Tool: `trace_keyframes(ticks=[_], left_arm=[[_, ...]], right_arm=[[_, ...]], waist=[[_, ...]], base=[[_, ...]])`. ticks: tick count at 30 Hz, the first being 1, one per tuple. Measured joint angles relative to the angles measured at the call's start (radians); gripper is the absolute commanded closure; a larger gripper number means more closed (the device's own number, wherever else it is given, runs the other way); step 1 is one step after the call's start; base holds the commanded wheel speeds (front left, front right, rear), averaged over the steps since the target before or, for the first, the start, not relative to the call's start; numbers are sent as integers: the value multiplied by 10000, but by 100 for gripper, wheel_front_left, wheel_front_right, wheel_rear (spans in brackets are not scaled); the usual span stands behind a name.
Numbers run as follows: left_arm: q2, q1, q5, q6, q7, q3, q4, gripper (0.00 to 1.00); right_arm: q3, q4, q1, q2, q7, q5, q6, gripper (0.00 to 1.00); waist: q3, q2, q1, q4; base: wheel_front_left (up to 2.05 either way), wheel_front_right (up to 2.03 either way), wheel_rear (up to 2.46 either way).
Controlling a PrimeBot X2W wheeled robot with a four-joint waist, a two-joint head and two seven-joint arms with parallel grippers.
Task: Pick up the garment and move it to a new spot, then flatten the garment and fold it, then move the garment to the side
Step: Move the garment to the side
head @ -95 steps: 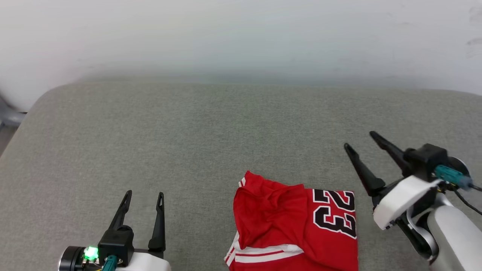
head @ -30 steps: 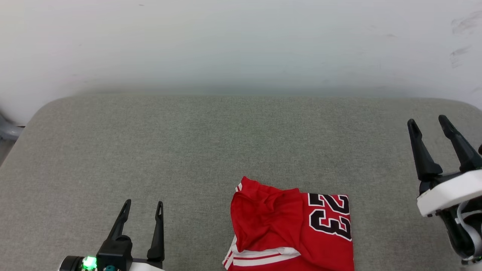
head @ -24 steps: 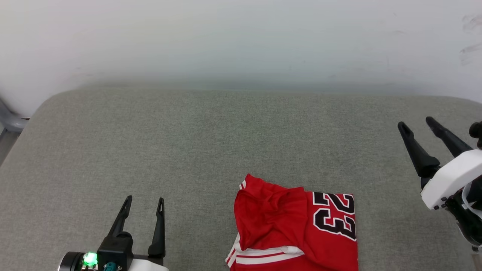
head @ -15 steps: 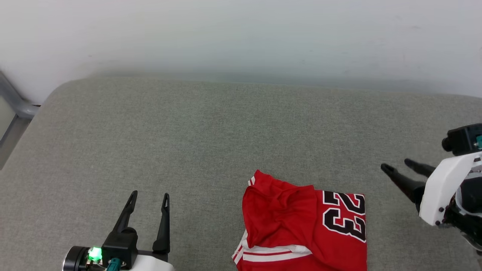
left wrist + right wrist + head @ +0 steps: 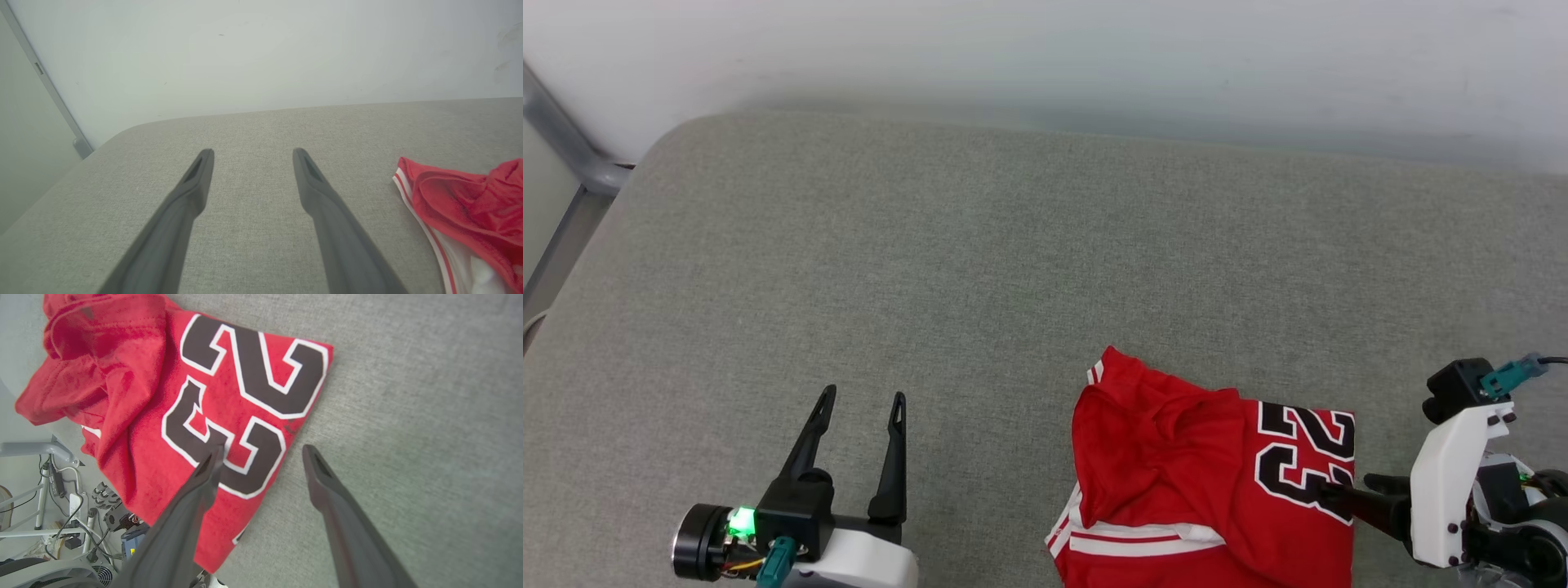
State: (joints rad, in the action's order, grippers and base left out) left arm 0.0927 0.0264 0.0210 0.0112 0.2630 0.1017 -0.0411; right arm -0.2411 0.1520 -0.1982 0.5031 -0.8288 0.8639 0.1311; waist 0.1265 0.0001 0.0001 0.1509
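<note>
Light: bright, even, diffuse; no glare.
Shadows: faint soft band where wall [image 5: 1045, 49] meets bench [image 5: 931, 245], top of head view.
Focus: left claw [image 5: 253, 154] and right claw [image 5: 261, 451] blur toward the bottom edges.
Distortion: wide-angle curving at wrist-view edges.
Glow: green lamp [image 5: 740, 521], lower left.

The left gripper [image 5: 252, 153] is holding its 2 long dark grey fingers well apart above a grey woven fabric cushion [image 5: 122, 171], with bare fabric showing between them. A crumpled red garment with white striped trim [image 5: 461, 204] is lying on the cushion to the right of the fingers, apart from them. The cushion's rounded far corner is sitting against a plain white wall [image 5: 245, 53], beside a slanting grey metal rail [image 5: 49, 90].
</note>
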Motion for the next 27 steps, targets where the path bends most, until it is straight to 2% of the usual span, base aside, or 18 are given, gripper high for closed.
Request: trace_keyframes(ticks=[10, 14, 15, 16, 17, 27], left_arm=[[-48, -528, -2, -82, 0, 128, -35, 0], [-54, -606, -2, -81, 0, 121, -94, 0], [-56, -623, -2, -79, 0, 109, -98, 0], [-56, -626, -2, -69, 0, 102, -109, 0], [-58, -626, -2, -69, 0, 88, -128, 0], [-88, -521, 73, -29, 0, -38, -234, 0]], right_arm=[[-660, 673, -93, -293, 291, 341, 0, 0], [-1273, 849, -301, -161, 953, 537, 4, 0], [-1371, 857, -331, -111, 1126, 535, 6, 11], [-1475, 886, -369, -77, 1312, 535, 8, 64], [-1557, 917, -411, -36, 1469, 537, 8, 100], [-2219, 476, -778, 577, 2974, 761, 4, 100]], waist=[[689, 0, -1, 302], [900, 0, -2, 388], [900, 0, -2, 380], [889, 0, -2, 363], [875, 0, -2, 342], [536, 0, -1, -133]], base=[[0, 0, 0], [0, 0, 0], [0, 0, 0], [0, 0, 0], [0, 0, 0], [0, 0, 0]])
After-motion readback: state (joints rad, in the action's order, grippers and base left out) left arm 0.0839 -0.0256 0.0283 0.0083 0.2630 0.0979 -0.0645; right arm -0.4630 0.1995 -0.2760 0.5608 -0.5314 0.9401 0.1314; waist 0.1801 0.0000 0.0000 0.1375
